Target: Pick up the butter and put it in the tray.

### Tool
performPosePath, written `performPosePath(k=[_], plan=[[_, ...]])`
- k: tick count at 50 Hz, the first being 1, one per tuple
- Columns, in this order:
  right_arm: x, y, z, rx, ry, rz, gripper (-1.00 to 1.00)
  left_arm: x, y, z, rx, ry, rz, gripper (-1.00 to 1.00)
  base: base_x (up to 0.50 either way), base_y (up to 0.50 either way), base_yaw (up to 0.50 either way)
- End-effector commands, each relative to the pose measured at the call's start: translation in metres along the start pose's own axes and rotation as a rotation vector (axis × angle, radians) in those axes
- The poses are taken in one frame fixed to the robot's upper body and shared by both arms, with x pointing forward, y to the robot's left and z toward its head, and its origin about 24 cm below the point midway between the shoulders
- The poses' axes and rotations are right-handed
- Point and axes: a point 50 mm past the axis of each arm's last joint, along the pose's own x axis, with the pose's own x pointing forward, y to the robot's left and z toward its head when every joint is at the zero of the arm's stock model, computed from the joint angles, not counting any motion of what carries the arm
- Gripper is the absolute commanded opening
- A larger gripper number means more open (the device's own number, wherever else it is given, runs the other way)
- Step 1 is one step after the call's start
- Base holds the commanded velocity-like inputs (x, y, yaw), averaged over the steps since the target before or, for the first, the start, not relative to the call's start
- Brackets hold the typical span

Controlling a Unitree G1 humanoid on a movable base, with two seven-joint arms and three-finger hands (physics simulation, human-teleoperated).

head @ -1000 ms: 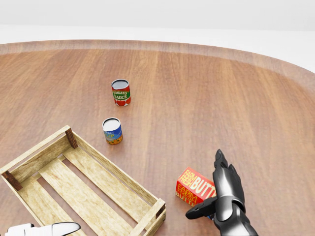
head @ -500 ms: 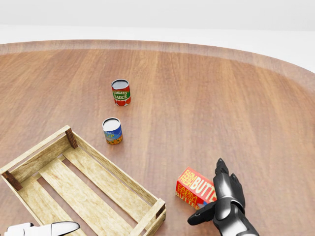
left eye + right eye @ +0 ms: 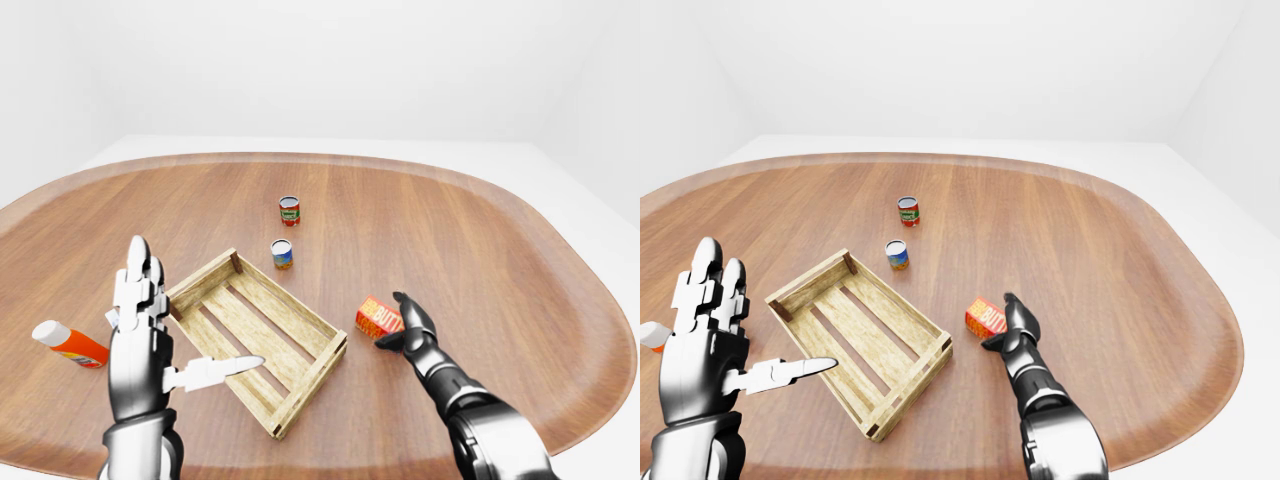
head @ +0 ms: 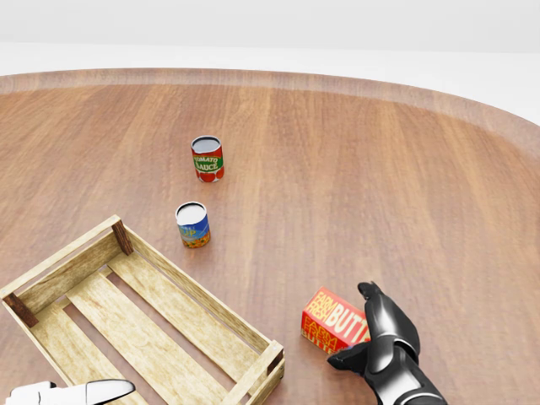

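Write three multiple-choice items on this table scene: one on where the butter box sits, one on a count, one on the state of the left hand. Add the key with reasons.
1. Where does the red and orange butter box lie?
A. inside the wooden slatted tray
B. on the wooden table, right of the tray in the head view
C. on top of a can

2. How many cans stand on the table?
A. one
B. two
C. four

3. How is the silver left hand?
A. open, holding nothing
C. closed round the bottle
B. closed round a can

Key: 1 B, the box rests on the bare brown table beside the tray, at the dark right hand. 2 B, only the red tomato sauce can and the blue can show. 3 A, its fingers are spread in the air, empty.
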Motion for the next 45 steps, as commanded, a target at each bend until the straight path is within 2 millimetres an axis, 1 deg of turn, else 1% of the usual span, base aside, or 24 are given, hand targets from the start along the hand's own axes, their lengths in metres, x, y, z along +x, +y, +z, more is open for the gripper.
performPosePath(k=[1, 20, 22, 25, 30, 31, 32, 35, 40, 45], plan=[[-0.001, 0.004, 0.003, -0.012, -0.004, 0.015, -1.00, 0.001, 0.000, 0.000, -0.003, 0.001, 0.001, 1.00, 0.00, 0.00, 0.00], [-0.003, 0.010, -0.001, -0.035, 0.001, 0.052, -1.00, 0.001, 0.001, -0.001, -0.005, 0.002, 0.003, 1.00, 0.00, 0.00, 0.00], [-0.003, 0.009, -0.001, -0.032, 0.001, 0.048, -1.00, 0.001, 0.001, -0.001, -0.005, 0.002, 0.002, 1.00, 0.00, 0.00, 0.00], [-0.001, 0.003, 0.001, -0.006, -0.006, 0.010, -1.00, 0.001, 0.001, -0.001, -0.005, 0.002, 0.002, 1.00, 0.00, 0.00, 0.00], [-0.001, -0.010, 0.012, 0.048, -0.067, -0.093, -1.00, 0.000, 0.002, 0.000, -0.008, 0.000, 0.004, 1.00, 0.00, 0.00, 0.00], [-0.002, -0.018, 0.019, 0.078, -0.113, -0.133, -1.00, 0.000, 0.002, 0.000, -0.008, -0.001, 0.004, 1.00, 0.00, 0.00, 0.00], [-0.003, -0.019, 0.021, 0.080, -0.129, -0.135, -1.00, 0.000, 0.002, 0.000, -0.008, -0.001, 0.004, 1.00, 0.00, 0.00, 0.00], [-0.012, -0.031, 0.034, 0.111, -0.233, -0.211, -1.00, 0.000, 0.001, 0.000, -0.007, 0.001, 0.004, 1.00, 0.00, 0.00, 0.00], [-0.024, -0.039, 0.048, 0.115, -0.343, -0.241, -1.00, 0.000, 0.002, 0.000, -0.009, -0.001, 0.004, 1.00, 0.00, 0.00, 0.00], [-0.030, -0.048, 0.056, 0.107, -0.391, -0.304, -1.00, 0.001, 0.001, 0.000, -0.008, 0.000, 0.003, 1.00, 0.00, 0.00, 0.00]])
